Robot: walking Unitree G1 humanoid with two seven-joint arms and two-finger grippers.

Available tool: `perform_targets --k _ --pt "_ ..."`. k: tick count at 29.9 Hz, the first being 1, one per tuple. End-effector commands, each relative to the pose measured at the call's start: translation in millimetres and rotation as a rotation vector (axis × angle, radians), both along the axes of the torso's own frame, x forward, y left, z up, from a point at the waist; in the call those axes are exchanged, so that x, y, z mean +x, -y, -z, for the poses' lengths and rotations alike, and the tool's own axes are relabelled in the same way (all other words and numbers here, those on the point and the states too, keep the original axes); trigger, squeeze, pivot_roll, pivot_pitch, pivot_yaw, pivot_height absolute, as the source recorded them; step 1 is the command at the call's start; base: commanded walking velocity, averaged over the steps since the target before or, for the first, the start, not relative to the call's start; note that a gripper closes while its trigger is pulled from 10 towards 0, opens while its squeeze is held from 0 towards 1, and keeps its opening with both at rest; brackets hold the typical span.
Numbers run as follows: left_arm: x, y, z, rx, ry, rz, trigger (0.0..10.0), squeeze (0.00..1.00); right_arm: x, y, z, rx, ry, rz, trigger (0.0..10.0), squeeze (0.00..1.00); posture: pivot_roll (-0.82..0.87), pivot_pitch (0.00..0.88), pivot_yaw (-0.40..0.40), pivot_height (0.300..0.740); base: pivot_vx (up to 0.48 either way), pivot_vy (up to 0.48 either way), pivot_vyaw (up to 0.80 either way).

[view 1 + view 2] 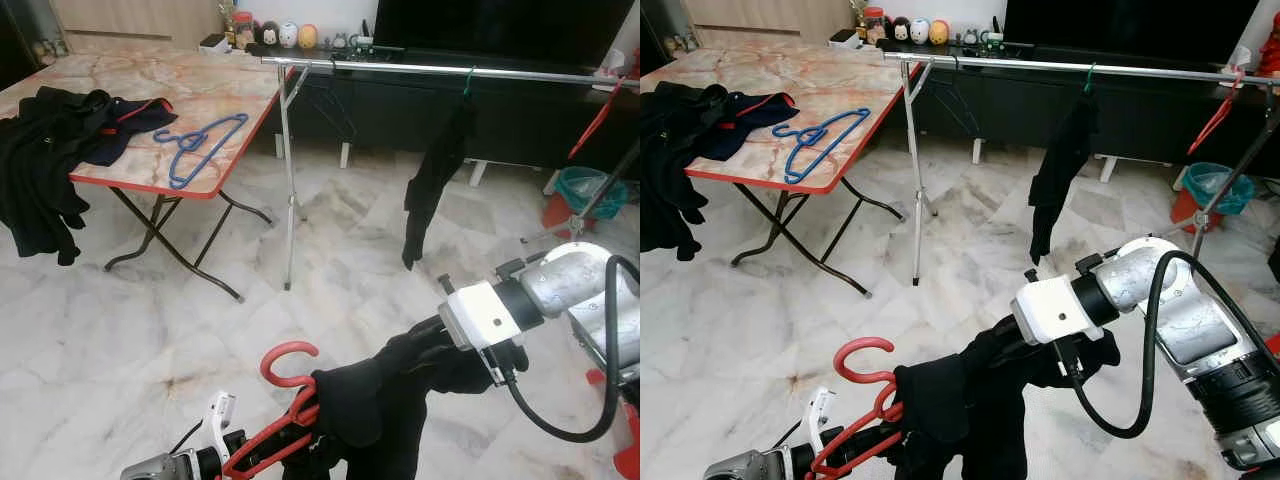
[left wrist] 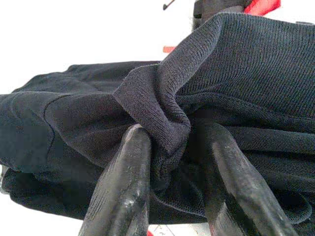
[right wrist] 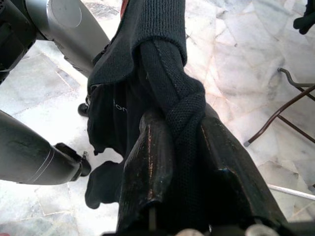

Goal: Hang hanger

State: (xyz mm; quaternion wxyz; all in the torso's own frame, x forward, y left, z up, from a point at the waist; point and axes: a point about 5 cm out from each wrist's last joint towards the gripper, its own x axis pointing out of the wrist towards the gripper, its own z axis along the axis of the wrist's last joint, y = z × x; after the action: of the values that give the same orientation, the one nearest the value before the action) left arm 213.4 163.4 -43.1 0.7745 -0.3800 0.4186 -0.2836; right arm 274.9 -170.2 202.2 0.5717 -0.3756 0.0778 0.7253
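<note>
The right gripper (image 3: 179,162) has its two black fingers closed tight on a twisted fold of the black garment (image 1: 970,400), and the left gripper (image 2: 179,162) pinches another bunched fold of the same cloth between its fingers, with little gap left. Both sets of fingertips are buried in fabric in the head views, so the grip itself is plain only from the wrists. The red hanger (image 1: 865,400) sits inside the garment, low in front of the robot and well short of the clothes rail (image 1: 440,68); only its hook and one side emerge (the rest is swallowed by cloth). Its hook curls up and toward the robot's left, and its long axis runs roughly across the robot, left to right. Beyond, on the rail, hangs a dark garment (image 1: 430,185) on a green hook, with another red hanger (image 1: 598,118) near the rail's right end. Left of the rail stands a folding table (image 1: 215,90) carrying blue hangers (image 1: 200,145) and a heap of dark clothes (image 1: 60,140).
</note>
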Motion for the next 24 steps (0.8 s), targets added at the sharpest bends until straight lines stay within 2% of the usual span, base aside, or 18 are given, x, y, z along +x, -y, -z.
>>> perform_targets --k 1,24 --pt "-4.2 -2.1 2.9 0.009 -0.013 -0.005 0.0 0.00 0.6 -1.2 -13.1 0.040 0.048 -0.005 10.0 0.00 -0.08 0.008 -0.042 0.740 0.000 0.000 0.00" --pt "-3.6 -8.1 4.3 0.043 0.004 -0.054 0.0 0.00 -0.1 0.2 -5.5 0.034 0.036 0.015 10.0 0.00 -0.07 0.010 -0.039 0.740 0.000 0.000 0.00"
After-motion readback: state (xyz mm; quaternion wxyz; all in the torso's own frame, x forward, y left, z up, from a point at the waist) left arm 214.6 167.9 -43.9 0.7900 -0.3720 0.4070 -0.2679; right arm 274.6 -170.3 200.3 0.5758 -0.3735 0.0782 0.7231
